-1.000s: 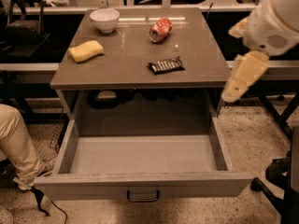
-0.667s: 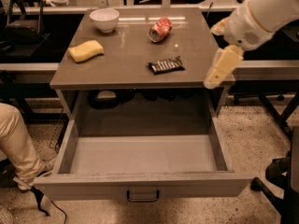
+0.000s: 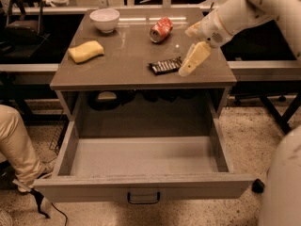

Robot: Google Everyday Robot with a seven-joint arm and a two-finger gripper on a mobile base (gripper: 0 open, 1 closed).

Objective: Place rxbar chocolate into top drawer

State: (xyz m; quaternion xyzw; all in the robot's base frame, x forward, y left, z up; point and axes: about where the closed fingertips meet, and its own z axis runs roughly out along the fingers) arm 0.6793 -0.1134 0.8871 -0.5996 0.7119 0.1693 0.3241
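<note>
Tool (image 3: 185, 52) spread empty beside rxbar chocolate (image 3: 165, 66), red can (image 3: 161, 29) behind, top drawer (image 3: 141, 185) open below

Hand (image 3: 186, 52) sits over the right side of the desk (image 3: 127, 65), just beside rxbar chocolate (image 3: 165, 66), jaws apart. Arm (image 3: 244, 11) runs off the top-right edge. Wrapper lettering too small to read. Dark shapes (image 3: 106, 99) under the desk unidentifiable. Trouser leg (image 3: 14, 145) cut by left edge.

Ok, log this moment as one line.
rxbar chocolate: flat on tabletop | end effector: by bar's right end | top drawer: open
</note>
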